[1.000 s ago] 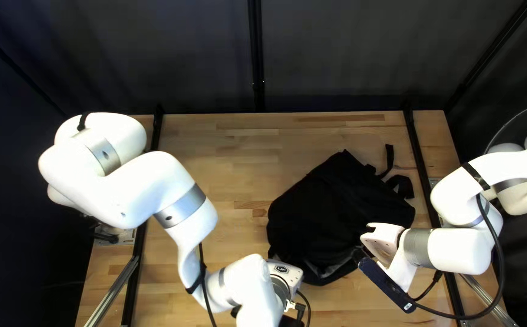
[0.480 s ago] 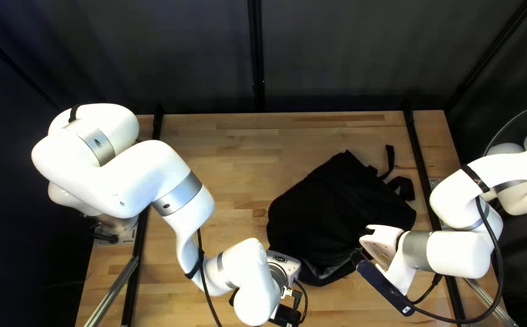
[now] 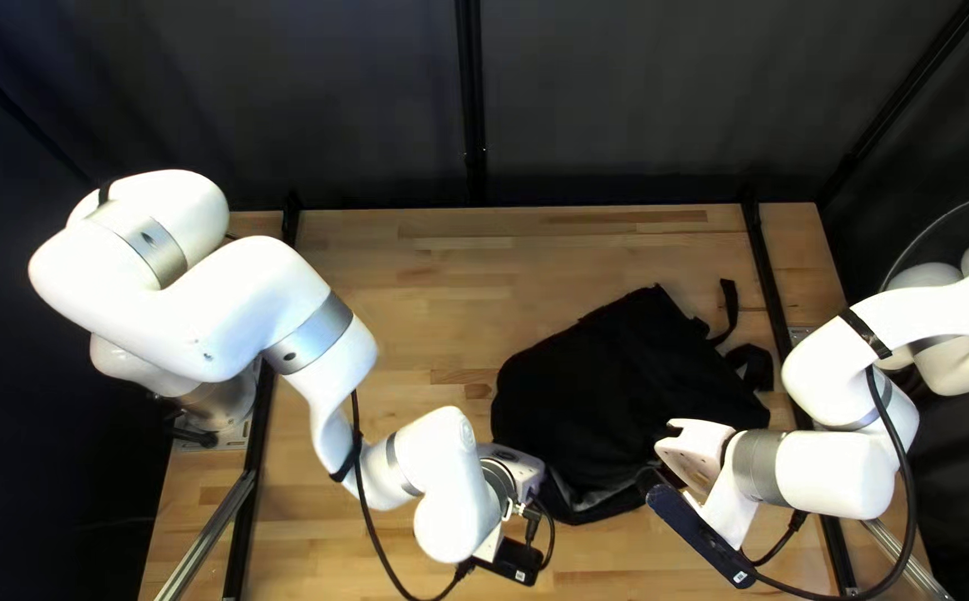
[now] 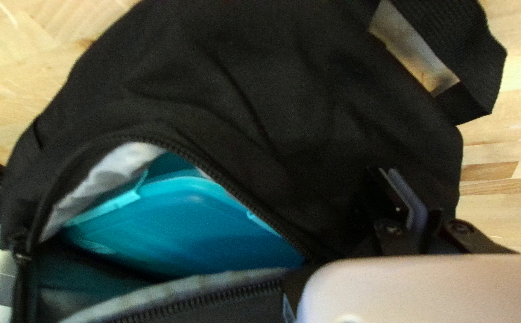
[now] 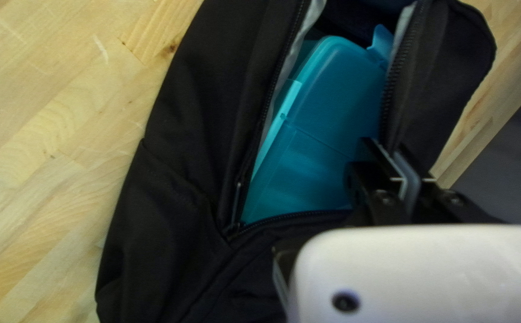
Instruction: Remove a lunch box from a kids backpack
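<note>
Lunch box (image 5: 326, 131) was seated inside open backpack (image 3: 607, 390).
Backpack was placed toward table's (image 3: 429, 267) right edge; left gripper (image 3: 520, 465) and right gripper (image 3: 690, 449) were both clenched, fingers drawn together.

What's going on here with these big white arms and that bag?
Two white robot arms are working at a black backpack on a wooden table. The left hand and the right hand are both at the bag, though I can't tell whether either one grips its cloth. The bag is unzipped, and a blue-green lunch box lies inside, not yet out. Removing it is the job.
</note>
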Tool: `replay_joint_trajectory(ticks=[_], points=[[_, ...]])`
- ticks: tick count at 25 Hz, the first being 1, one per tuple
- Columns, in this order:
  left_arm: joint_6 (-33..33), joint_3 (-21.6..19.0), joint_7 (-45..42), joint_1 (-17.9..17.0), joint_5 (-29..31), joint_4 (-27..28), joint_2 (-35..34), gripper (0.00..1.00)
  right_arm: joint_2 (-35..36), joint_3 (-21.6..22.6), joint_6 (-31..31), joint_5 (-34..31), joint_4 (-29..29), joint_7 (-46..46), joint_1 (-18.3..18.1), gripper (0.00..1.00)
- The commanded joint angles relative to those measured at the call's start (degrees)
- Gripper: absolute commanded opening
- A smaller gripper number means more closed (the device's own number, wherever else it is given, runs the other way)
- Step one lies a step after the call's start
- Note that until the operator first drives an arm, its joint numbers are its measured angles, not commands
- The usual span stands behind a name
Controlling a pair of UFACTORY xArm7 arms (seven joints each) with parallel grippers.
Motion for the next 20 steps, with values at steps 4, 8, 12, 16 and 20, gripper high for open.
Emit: replay_joint_trajectory(ticks=[4,8,12,16,20], points=[[-2.1,-0.4,0.8,2.2,-1.4,-3.3,-3.5,0.0,1.2,-0.1,-0.6,0.0,0.6,0.1,-0.2,0.0],[-3.9,-0.2,0.7,3.1,-1.2,-4.7,-4.2,0.0,1.6,-0.3,-1.1,-0.1,0.8,0.0,-0.4,0.0],[-7.2,-0.1,0.6,5.0,-1.4,-7.7,-6.6,0.0,1.9,-0.5,-1.7,-0.1,0.7,-0.2,-0.4,0.0],[-9.5,-0.1,1.2,6.5,-2.3,-10.0,-8.7,0.0,2.5,-0.7,-2.5,-0.4,0.8,-0.4,-0.7,0.0],[-10.4,-0.3,2.4,7.5,-4.0,-11.2,-10.5,0.0,4.2,-0.8,-4.2,-1.7,1.2,0.3,-1.3,0.0]])
